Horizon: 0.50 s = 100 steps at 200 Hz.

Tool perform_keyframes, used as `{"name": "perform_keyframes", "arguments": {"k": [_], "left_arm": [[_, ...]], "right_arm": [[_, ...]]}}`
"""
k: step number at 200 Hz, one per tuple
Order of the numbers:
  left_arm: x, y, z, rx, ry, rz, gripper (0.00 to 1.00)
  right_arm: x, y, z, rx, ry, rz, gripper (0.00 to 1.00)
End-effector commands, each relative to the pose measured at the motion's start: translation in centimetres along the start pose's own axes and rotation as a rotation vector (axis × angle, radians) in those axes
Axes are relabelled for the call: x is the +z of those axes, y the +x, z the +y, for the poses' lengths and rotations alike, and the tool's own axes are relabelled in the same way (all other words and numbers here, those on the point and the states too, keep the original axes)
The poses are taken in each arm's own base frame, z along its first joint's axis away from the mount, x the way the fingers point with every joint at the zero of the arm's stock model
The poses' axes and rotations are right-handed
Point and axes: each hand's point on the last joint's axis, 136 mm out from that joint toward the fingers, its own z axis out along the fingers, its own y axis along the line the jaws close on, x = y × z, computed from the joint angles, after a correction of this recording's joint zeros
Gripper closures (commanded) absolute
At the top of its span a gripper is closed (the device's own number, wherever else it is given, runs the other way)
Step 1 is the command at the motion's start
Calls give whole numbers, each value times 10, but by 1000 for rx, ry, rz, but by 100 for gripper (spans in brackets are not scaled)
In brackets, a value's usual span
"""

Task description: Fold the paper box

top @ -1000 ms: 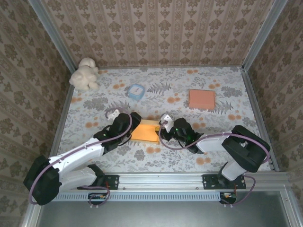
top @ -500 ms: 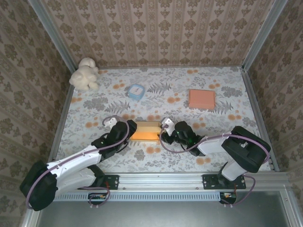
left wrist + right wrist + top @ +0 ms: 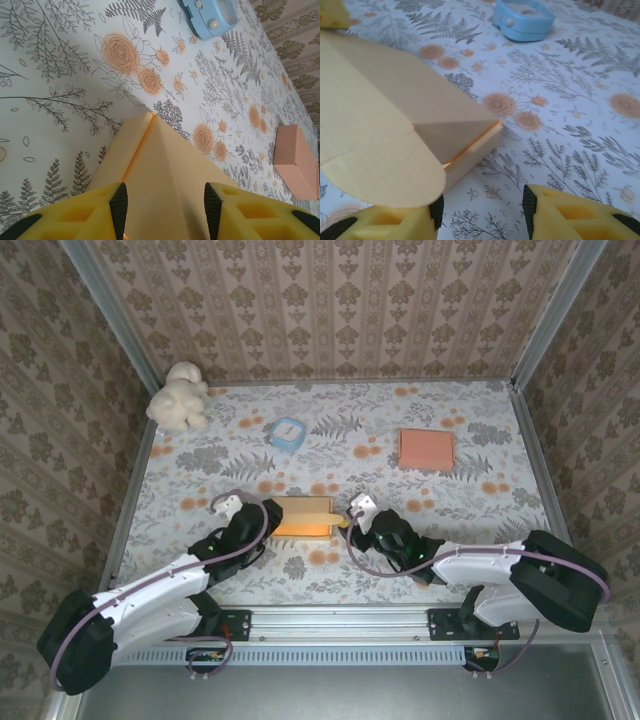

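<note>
You have the paper box lying on the desk between both hands, long axis left to right. The left hand is half open over its left end. The right hand is half open at its right end, equally near. Neither appears to grip it.

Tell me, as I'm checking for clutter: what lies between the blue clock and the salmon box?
Nothing: in the top external view, the stretch between the blue clock and the salmon box is bare floral tablecloth.
</note>
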Motion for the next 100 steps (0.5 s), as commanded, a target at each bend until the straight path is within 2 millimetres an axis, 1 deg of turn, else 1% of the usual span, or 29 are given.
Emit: {"name": "perform_keyframes", "arguments": {"k": [1,30,40,56,78,92,100], "left_arm": [[-3,-2,17,32,-50,-22,53],[-6,-5,19,39,-50,-38,53],[-7,-5,18,45,-47,-38,53],[-6,-4,20,49,-50,-34,53],[-4,-1,22,50,-54,-27,53],[-4,0,24,51,-57,-26,53],[-4,0,23,53,-55,-24,53]], "right_arm": [[-11,-3,-16,115,119,51,50],[-29,-7,-24,226,158,40,46],[-34,-12,-27,258,162,29,45],[-39,-24,-23,291,132,18,44],[-40,-47,-11,342,67,-2,41],[-36,-61,-4,351,47,5,38],[-31,-64,-1,345,48,18,36]]}}
